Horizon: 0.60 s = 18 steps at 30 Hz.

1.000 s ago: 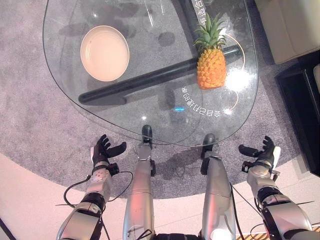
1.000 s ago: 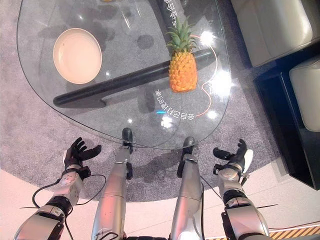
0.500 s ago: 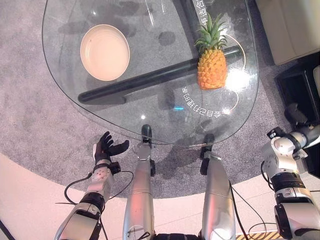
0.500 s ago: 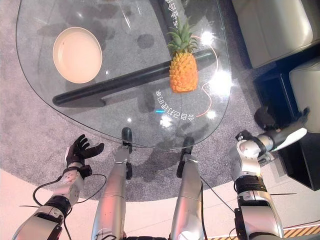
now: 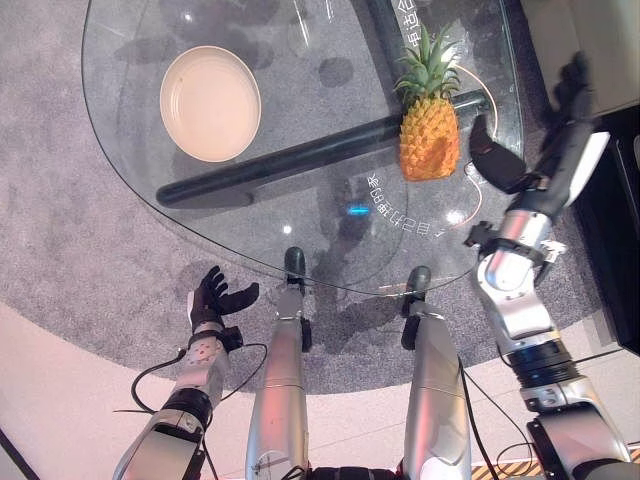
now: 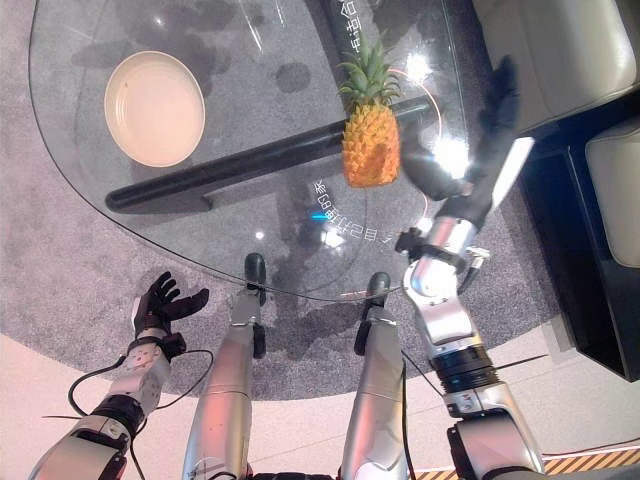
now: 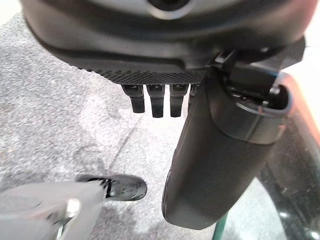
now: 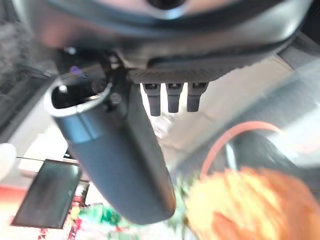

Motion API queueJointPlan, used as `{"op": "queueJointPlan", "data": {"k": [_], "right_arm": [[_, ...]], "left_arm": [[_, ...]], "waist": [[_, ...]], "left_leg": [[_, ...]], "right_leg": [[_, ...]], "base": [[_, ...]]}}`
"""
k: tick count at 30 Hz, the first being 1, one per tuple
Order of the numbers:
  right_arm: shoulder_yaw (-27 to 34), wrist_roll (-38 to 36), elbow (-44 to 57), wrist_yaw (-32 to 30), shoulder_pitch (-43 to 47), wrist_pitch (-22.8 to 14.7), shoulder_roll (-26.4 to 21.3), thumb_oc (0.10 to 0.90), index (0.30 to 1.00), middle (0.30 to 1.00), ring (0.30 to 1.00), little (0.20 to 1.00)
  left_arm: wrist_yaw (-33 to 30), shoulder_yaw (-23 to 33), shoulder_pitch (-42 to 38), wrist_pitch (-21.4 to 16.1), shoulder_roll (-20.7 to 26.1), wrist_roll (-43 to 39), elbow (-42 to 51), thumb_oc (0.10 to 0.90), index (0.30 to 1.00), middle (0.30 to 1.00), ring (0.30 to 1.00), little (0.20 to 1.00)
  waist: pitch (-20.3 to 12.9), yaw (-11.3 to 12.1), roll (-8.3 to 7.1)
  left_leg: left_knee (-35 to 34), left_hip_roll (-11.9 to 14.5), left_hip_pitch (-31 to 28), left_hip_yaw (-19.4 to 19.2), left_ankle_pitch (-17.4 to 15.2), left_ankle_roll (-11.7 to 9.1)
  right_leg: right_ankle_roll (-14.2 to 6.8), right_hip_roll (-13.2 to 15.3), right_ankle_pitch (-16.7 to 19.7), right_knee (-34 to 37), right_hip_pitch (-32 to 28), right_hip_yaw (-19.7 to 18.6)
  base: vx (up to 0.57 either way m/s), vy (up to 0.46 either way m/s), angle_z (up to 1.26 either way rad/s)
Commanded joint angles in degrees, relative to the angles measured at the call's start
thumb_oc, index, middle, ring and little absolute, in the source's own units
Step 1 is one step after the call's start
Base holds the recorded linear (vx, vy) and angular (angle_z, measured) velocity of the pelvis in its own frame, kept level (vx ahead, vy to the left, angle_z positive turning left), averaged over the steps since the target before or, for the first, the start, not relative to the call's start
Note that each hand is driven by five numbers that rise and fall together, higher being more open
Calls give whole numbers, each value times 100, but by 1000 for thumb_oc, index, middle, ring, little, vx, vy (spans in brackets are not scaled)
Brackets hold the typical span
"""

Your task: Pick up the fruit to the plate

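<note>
Pineapple [image 5: 429, 145]: lies on its side on the glass worktop [image 5: 130, 130], right of centre, green crown pointing to the far side; no hand has hold of it
Plate [image 5: 210, 103]: cream, round, nothing on it; sits on the far left part of the worktop, well apart from the pineapple
Right hand [image 5: 555, 150]: raised over the right edge of the worktop, just to the right of the pineapple; fingers straight and spread, thumb held out toward the fruit, grasping nothing; in the right wrist view the fruit shows as an orange blur [image 8: 245, 205] past the thumb, and contact cannot be told
Left hand [image 5: 212, 300]: low on the near left, off the worktop and above the grey carpet [image 5: 70, 250]; fingers relaxed and apart, palm inward, holding nothing
Worktop base: a dark bar [image 5: 300, 160] shows through the glass, running from near left to far right, passing under the pineapple
Surroundings: a pale sofa [image 6: 560, 50] stands at the far right, beyond the worktop
</note>
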<state>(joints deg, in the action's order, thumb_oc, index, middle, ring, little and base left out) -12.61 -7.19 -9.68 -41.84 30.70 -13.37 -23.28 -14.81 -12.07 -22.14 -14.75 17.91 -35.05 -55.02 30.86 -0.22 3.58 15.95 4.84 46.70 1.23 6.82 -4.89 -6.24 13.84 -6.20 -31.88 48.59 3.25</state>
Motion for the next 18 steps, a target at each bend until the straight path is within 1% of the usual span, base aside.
{"op": "queueJointPlan", "data": {"k": [1,6,8,15,18], "right_arm": [[184,524,883,157,133,-178,-229,800,900,900,900,900],[-117,524,920,278,347,152,-177,800,900,900,900,900],[-190,541,901,293,398,219,-148,800,900,900,900,900],[-269,521,862,162,471,409,-133,800,900,900,900,900],[-282,483,788,97,487,646,-125,800,900,900,900,900]], "left_arm": [[-265,206,414,-278,45,117,-169,800,900,900,900,900],[-225,120,375,-294,-29,89,-239,800,900,900,900,900],[-189,101,388,-306,-61,100,-257,800,900,900,900,900],[-199,30,423,-305,-136,54,-250,800,900,900,900,900],[-201,36,401,-248,-129,48,-236,800,900,900,900,900]], "waist": [[-107,-12,68],[-107,28,135],[-107,46,156],[-107,59,217],[-107,60,226]], "left_leg": [[624,-89,-100,-51,-528,199],[572,-103,-154,-108,-490,193],[561,-107,-182,-119,-481,189],[496,-110,-256,-162,-441,175],[496,-109,-282,-173,-434,168]], "right_leg": [[86,2,662,605,-94,19],[112,44,661,631,-133,41],[117,57,661,630,-151,46],[124,85,666,638,-177,43],[117,96,669,626,-190,43]], "base": [[14,38,-6],[11,39,-2],[8,19,0],[2,4,0],[8,11,-5]]}}
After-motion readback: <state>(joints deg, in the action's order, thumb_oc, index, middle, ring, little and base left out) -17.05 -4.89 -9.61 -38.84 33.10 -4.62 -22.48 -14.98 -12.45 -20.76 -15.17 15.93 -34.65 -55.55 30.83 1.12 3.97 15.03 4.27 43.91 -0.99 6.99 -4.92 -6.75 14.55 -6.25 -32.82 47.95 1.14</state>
